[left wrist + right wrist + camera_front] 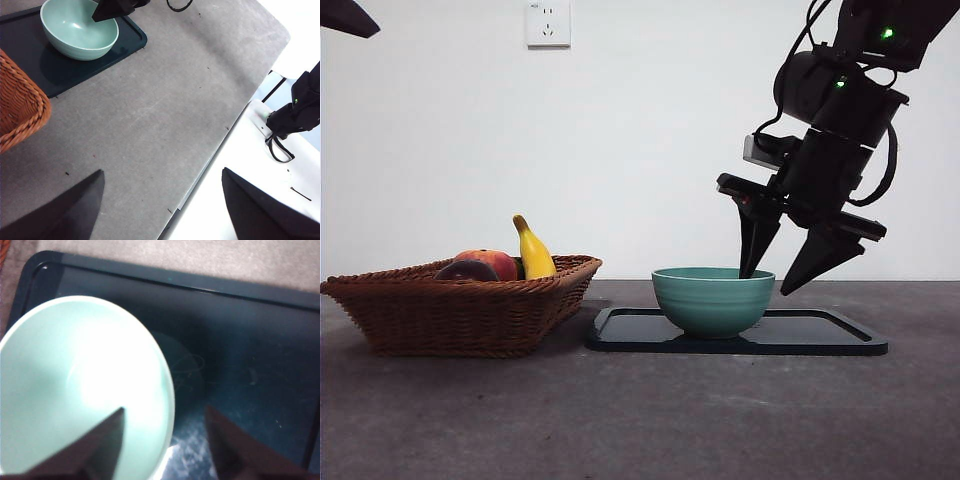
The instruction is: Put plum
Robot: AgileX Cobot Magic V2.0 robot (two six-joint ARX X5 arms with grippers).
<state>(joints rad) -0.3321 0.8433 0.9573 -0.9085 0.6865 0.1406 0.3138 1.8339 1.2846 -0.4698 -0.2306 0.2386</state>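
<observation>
Two end effectors belong to this rig, but only one is at work. The right end effector (782,283) hangs over the right rim of the green bowl (712,300), which stands on the dark tray (820,338) on the counter (640,420). Its two black jaws are half open, closing, and hold nothing. In the right wrist view one jaw points down inside the bowl and the other points outside it, over the tray, so the rim lies between them; I cannot tell if either jaw touches the rim.

The plum (467,270) lies in the wicker basket (460,315) at the left, well apart from the bowl. It rests just beside the red-orange fruit (492,262), with the banana (533,252) standing behind them. Only its dark top shows above the basket wall.

In my judgement the step in hand is to grip the bowl by its rim, so the task is at its beginning. To do it well, the arm should close its jaws on the bowl rim first, then lift the bowl, with one jaw inside it and the other outside. The bowl looks smooth and glossy, so a firm grip on the rim seems safer.

The left end effector (160,210) waits with open, empty jaws above the counter edge.
</observation>
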